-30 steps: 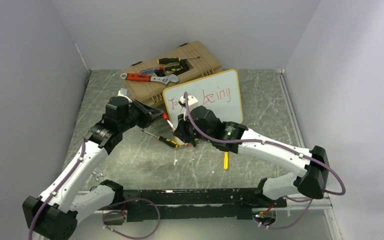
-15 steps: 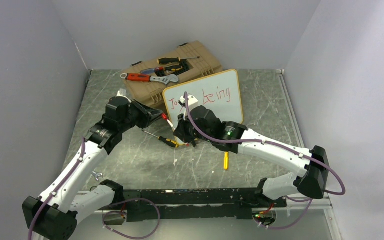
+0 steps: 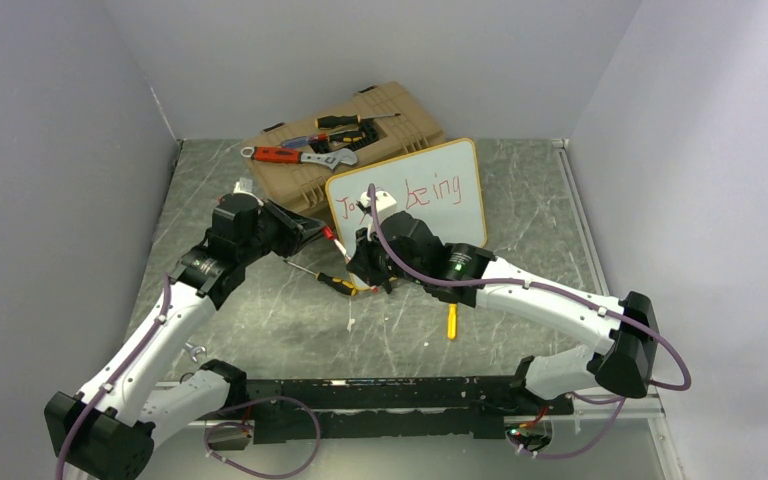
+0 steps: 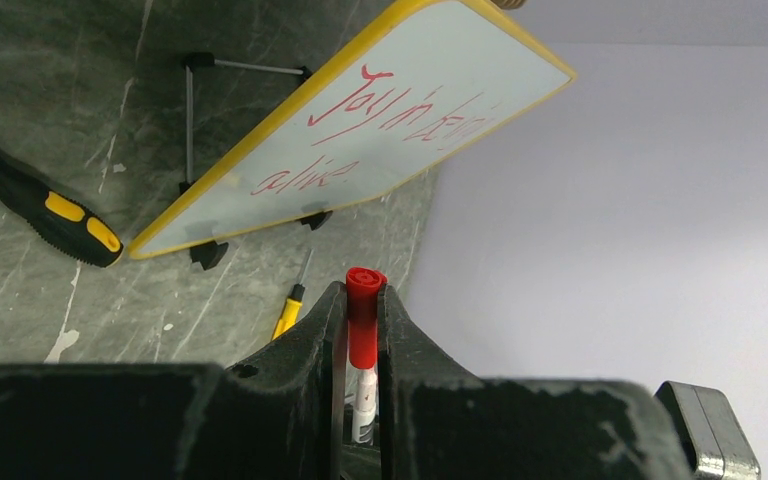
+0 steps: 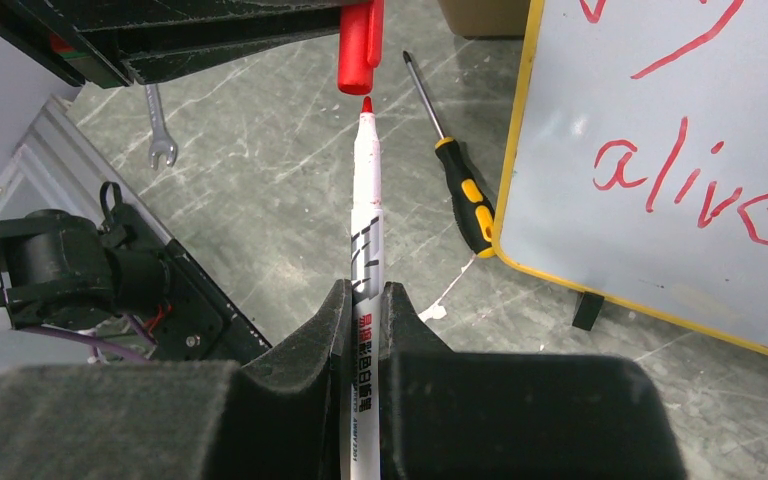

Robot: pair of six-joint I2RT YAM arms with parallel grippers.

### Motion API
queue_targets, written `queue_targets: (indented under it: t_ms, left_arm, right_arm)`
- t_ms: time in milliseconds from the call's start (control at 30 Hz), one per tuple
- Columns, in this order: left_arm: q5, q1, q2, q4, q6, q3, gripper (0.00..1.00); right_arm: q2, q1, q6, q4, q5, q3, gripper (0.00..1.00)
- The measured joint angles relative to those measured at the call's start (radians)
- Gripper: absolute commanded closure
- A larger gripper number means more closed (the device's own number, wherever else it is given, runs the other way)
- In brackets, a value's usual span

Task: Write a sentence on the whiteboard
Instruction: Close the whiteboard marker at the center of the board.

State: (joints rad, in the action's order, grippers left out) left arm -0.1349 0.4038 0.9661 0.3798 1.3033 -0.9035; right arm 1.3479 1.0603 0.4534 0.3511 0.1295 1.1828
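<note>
On the grey marbled worktop (image 3: 260,310), toward the back, the whiteboard (image 3: 460,215) stands tilted on its black clip feet (image 4: 208,255), just in front of the tan toolbox (image 3: 390,120). The sentence (image 4: 400,110) is written on it in thin red marker: "Joy in being" on the upper line and "alive" beneath it, toward the board's left side. The arms partly hide the first word from above.

In front of the board's lower left part the two arms meet. The left tool (image 4: 363,300) is clenched on a red cap (image 5: 360,45), which sticks out past its fingertips. The right tool (image 5: 365,295) is clamped on the white barrel of a marker (image 5: 365,230). The marker's red tip points straight at the cap's open end and sits just short of it, with a small gap between them, so the marker is uncapped.

A screwdriver with a black and yellow handle (image 5: 468,200) lies on the worktop with its handle end just beside the board's yellow frame. A smaller yellow-handled screwdriver (image 3: 451,322) lies nearer the arm bases, and a small open-ended spanner (image 5: 159,128) lies further to the left. A red-handled adjustable wrench (image 3: 295,156) and some screwdrivers rest on the toolbox lid
</note>
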Motion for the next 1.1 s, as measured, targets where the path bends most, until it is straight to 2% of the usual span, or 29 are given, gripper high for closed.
queue_targets:
  t_ms: [1100]
  left_arm:
    - [0.028, 0.049, -0.001, -0.011, -0.001, 0.002, 1.0]
  right_arm:
    - [0.019, 0.004, 0.003, 0.04, 0.027, 0.032, 1.0]
